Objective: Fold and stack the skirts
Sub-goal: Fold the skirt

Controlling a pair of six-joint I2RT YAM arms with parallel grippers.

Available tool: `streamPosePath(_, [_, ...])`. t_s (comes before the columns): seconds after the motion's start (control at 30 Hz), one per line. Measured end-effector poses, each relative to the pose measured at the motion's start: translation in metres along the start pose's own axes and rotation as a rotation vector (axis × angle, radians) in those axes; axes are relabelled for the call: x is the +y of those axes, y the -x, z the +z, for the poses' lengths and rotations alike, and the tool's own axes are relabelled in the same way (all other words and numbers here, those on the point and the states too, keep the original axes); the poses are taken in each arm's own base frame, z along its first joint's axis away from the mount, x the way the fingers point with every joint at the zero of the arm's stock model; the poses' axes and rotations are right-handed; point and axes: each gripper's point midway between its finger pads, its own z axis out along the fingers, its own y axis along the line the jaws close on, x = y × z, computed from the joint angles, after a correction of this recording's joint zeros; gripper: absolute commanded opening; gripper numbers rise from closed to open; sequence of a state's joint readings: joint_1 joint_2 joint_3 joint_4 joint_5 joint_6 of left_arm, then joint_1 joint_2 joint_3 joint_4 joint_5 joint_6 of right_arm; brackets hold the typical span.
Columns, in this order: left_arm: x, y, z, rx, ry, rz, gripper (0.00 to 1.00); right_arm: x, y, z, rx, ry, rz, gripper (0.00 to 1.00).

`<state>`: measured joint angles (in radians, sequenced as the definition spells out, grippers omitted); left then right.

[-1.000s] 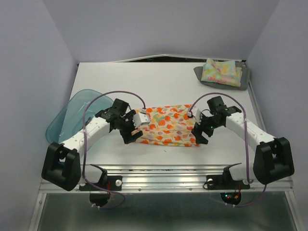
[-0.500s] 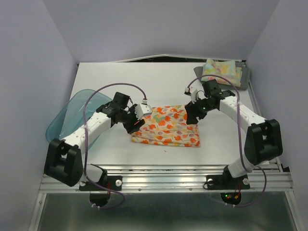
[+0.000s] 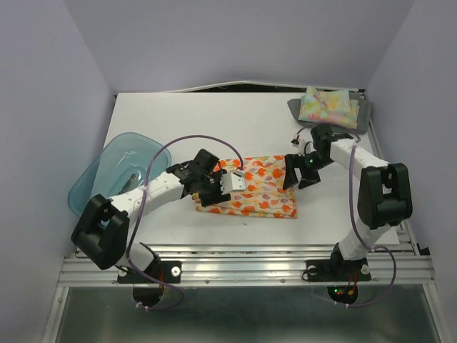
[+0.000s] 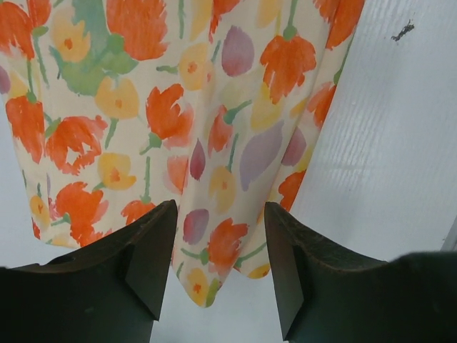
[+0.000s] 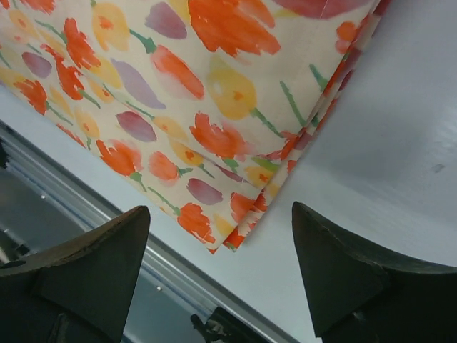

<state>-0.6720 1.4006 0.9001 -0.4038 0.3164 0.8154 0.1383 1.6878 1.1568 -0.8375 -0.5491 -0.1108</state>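
The white skirt with orange-red flowers (image 3: pixel 258 189) lies folded flat at the table's middle front. My left gripper (image 3: pixel 214 196) is over its left end. In the left wrist view (image 4: pixel 221 275) it is open, with a corner of the skirt (image 4: pixel 178 107) lying between the fingers, unpinched. My right gripper (image 3: pixel 298 179) is at the skirt's right edge. In the right wrist view (image 5: pixel 221 279) it is wide open and empty above the skirt's corner (image 5: pixel 178 107). The pastel floral skirt (image 3: pixel 328 107) lies folded on the dark grey tray (image 3: pixel 364 120) at the back right.
A translucent blue basin (image 3: pixel 107 171) sits at the left edge, beside the left arm. The metal rail of the table's front edge (image 5: pixel 64 193) shows just beyond the skirt's corner in the right wrist view.
Both grippers left the skirt's front corners and went back. My left gripper has since moved right over the skirt's left end. My right gripper has shifted to the skirt's right edge.
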Motion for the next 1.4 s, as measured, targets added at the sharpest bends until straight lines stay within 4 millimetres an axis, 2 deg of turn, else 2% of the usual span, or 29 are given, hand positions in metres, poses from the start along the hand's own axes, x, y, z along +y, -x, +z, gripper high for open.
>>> streamPosePath(0.13, [-0.005, -0.005, 0.013, 0.043, 0.005, 0.028, 0.58, 0.001, -0.017, 0.013, 0.092, 0.037, 0.089, 0.87])
streamPosePath(0.27, [-0.006, -0.003, 0.017, 0.053, 0.019, 0.053, 0.46, 0.001, -0.024, 0.021, 0.139, 0.057, 0.129, 0.87])
streamPosePath(0.3, [-0.006, -0.001, 0.018, 0.049, 0.027, 0.061, 0.39, 0.002, -0.026, 0.024, 0.155, 0.066, 0.147, 0.86])
streamPosePath(0.4, [-0.003, 0.001, 0.022, 0.05, 0.049, 0.071, 0.33, 0.002, -0.031, 0.03, 0.182, 0.084, 0.179, 0.86])
streamPosePath(0.43, [-0.003, 0.001, 0.023, 0.052, 0.05, 0.073, 0.33, 0.002, -0.032, 0.031, 0.189, 0.089, 0.187, 0.87])
streamPosePath(0.5, [-0.005, -0.001, 0.027, 0.063, 0.042, 0.076, 0.48, 0.005, -0.034, 0.031, 0.199, 0.107, 0.202, 0.87])
streamPosePath(0.57, [-0.009, -0.001, 0.029, 0.065, 0.029, 0.084, 0.57, 0.008, -0.035, 0.032, 0.208, 0.126, 0.216, 0.87])
streamPosePath(0.67, [-0.014, 0.002, 0.03, 0.056, 0.011, 0.093, 0.6, 0.011, -0.036, 0.033, 0.219, 0.148, 0.233, 0.87])
streamPosePath(0.73, [-0.017, 0.003, 0.031, 0.053, 0.0, 0.097, 0.58, 0.013, -0.037, 0.034, 0.223, 0.157, 0.238, 0.87])
streamPosePath(0.93, [-0.019, 0.003, 0.031, 0.051, -0.012, 0.105, 0.36, 0.016, -0.039, 0.035, 0.239, 0.182, 0.261, 0.87])
streamPosePath(0.97, [-0.019, 0.003, 0.032, 0.052, -0.015, 0.107, 0.26, 0.017, -0.039, 0.035, 0.241, 0.186, 0.264, 0.87])
streamPosePath(1.13, [-0.022, -0.001, 0.037, 0.064, -0.035, 0.114, 0.01, 0.019, -0.04, 0.036, 0.247, 0.2, 0.276, 0.87])
streamPosePath(1.27, [-0.028, 0.002, 0.036, 0.059, -0.064, 0.122, 0.0, 0.02, -0.04, 0.037, 0.256, 0.212, 0.295, 0.87])
streamPosePath(1.4, [-0.033, 0.015, 0.034, 0.035, -0.09, 0.137, 0.0, 0.021, -0.04, 0.038, 0.258, 0.217, 0.301, 0.87])
